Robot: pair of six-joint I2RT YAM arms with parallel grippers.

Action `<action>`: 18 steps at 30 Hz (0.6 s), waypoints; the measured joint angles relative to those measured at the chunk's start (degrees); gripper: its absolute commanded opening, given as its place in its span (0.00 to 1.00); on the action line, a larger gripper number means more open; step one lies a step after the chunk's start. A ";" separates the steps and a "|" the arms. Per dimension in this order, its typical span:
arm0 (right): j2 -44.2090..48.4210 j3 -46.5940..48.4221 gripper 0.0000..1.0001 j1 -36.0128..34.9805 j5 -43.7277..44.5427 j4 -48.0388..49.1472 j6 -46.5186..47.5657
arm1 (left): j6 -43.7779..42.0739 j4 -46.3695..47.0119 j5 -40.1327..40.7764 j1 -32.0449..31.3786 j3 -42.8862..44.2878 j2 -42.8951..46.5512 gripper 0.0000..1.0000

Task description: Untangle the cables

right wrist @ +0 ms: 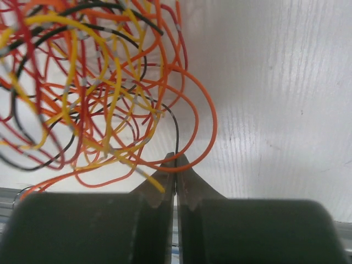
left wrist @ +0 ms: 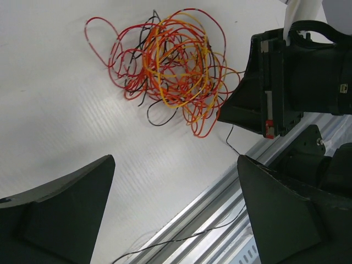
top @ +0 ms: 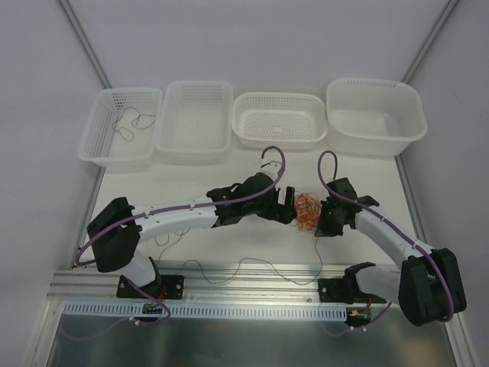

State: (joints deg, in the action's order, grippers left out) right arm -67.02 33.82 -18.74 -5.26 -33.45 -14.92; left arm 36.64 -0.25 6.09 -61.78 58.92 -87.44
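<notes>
Right, four white baskets [top: 279,97] along the far edge; the leftmost basket [top: 114,159] holds one thin dark cable [top: 130,122]. The tangle of cables [top: 307,208] sits mid-table between my grippers: left gripper [left wrist: 175,159] spread wide, gripping nothing; right gripper [right wrist: 176,168] pinched closed on a dark strand [right wrist: 177,132].

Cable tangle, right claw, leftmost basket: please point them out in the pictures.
cable tangle [left wrist: 170,71], left wrist view, middle of the knot
right claw [right wrist: 175,162], right wrist view, between its closed fingertips
leftmost basket [top: 92,126], top view, its left wall
</notes>
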 measured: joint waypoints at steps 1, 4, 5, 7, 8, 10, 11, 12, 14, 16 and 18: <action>0.90 0.00 0.01 -0.04 -0.11 0.00 0.02 | -0.20 0.02 -0.57 0.00 1.53 -1.38 0.95; 3.82 0.00 0.01 -0.13 -0.35 -0.13 0.15 | -1.68 0.09 -2.99 0.00 6.32 -5.92 0.96; 4.81 0.00 0.01 -0.17 -0.42 -0.33 0.17 | -2.34 0.20 -4.02 0.00 7.72 -7.32 0.96; 6.73 0.02 0.01 -0.22 -0.61 -0.68 0.24 | -3.69 0.35 -5.88 0.00 9.81 -9.62 0.96; 7.74 0.02 0.01 -0.24 -0.74 -0.90 0.28 | -4.39 0.39 -6.86 0.00 10.71 -10.64 0.96; 9.62 0.20 0.01 -0.26 -1.09 -1.46 0.42 | -5.62 0.33 -8.55 0.00 11.96 -12.24 0.96; 10.51 0.44 0.01 -0.26 -1.25 -1.86 0.44 | -6.25 0.35 -9.14 0.00 12.68 -13.18 0.96; 11.32 0.76 0.01 -0.26 -1.44 -2.05 0.50 | -6.60 0.37 -9.25 0.00 13.20 -13.86 0.96; 12.61 1.64 0.01 -0.28 -1.81 -2.49 0.68 | -7.48 0.35 -9.27 0.00 14.08 -15.34 0.94; 13.66 2.51 0.01 -0.31 -2.21 -2.73 1.01 | -8.09 0.35 -8.81 0.00 14.91 -16.65 0.91; 14.38 3.32 0.01 -0.39 -2.54 -3.13 1.46 | -8.61 0.37 -8.24 0.02 16.15 -18.40 0.89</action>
State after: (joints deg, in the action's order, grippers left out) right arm -52.64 37.15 -19.14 -7.79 -36.58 -13.45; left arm 28.03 0.12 -2.15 -61.76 75.07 -105.84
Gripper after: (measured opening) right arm 0.018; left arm 0.909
